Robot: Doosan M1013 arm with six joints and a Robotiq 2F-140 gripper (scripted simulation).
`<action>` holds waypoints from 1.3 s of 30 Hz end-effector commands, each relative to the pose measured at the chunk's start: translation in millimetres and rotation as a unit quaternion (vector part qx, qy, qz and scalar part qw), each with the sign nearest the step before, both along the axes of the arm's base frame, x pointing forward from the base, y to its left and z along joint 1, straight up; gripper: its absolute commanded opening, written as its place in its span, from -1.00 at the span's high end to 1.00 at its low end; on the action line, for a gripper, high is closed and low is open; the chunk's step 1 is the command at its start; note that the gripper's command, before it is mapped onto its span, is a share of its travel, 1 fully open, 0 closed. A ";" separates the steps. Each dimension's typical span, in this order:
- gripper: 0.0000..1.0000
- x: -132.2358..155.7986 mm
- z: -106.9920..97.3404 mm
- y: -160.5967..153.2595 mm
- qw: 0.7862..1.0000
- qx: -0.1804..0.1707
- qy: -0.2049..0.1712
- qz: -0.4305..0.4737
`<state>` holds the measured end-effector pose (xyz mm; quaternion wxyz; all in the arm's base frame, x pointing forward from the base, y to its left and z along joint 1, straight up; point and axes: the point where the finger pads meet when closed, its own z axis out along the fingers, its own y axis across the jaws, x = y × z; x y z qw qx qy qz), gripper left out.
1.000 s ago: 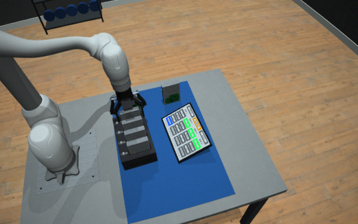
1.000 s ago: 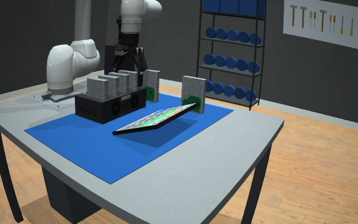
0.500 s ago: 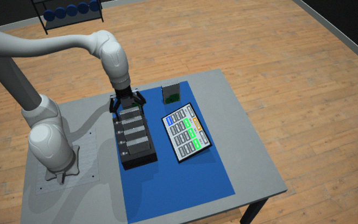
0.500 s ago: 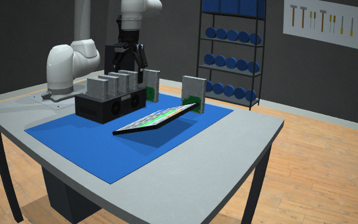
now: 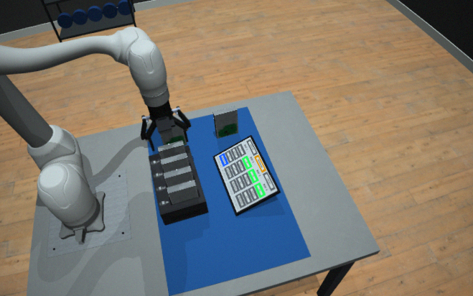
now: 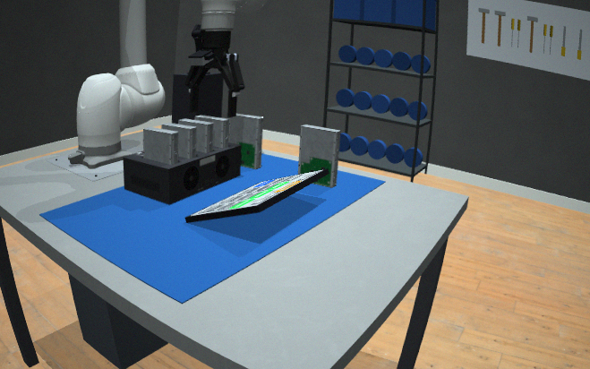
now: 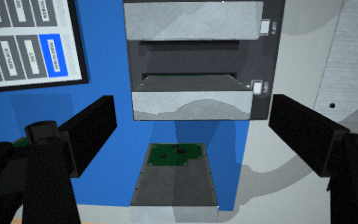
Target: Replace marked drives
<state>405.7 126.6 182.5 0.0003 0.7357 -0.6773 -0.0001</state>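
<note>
My gripper (image 5: pixel 169 138) (image 6: pixel 213 108) (image 7: pixel 192 110) is open and empty, above the far end of the black dock (image 5: pixel 186 213) (image 6: pixel 148 183) (image 7: pixel 190 62). The dock stands on the blue mat (image 5: pixel 230 250) (image 6: pixel 159 256) and holds upright drives in its bays. The end drive (image 5: pixel 172 146) (image 7: pixel 195 106) is nearest my fingers. One loose drive (image 6: pixel 252 133) (image 7: pixel 174 185) stands upright just beyond that end. Another loose drive (image 5: pixel 227 121) (image 6: pixel 320 144) stands upright behind the screen (image 5: pixel 238 179) (image 6: pixel 223 206) (image 7: pixel 11 30). The screen shows blue "REBUILDING" in the end bay's row, and green cells in the other rows.
The tilted screen stands beside the dock, with one orange cell at its edge. The arm's base (image 5: pixel 80 205) (image 6: pixel 99 137) stands on the grey table (image 5: pixel 326 205) (image 6: pixel 333 275) across the dock from the screen. Small lights show beside the bays.
</note>
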 end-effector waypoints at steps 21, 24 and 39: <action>0.80 0.3 48.1 0.1 1.000 0.000 0.000 0.000; 0.80 0.3 48.1 0.1 1.000 0.000 0.000 0.000; 0.80 0.3 48.1 0.1 1.000 0.000 0.000 0.000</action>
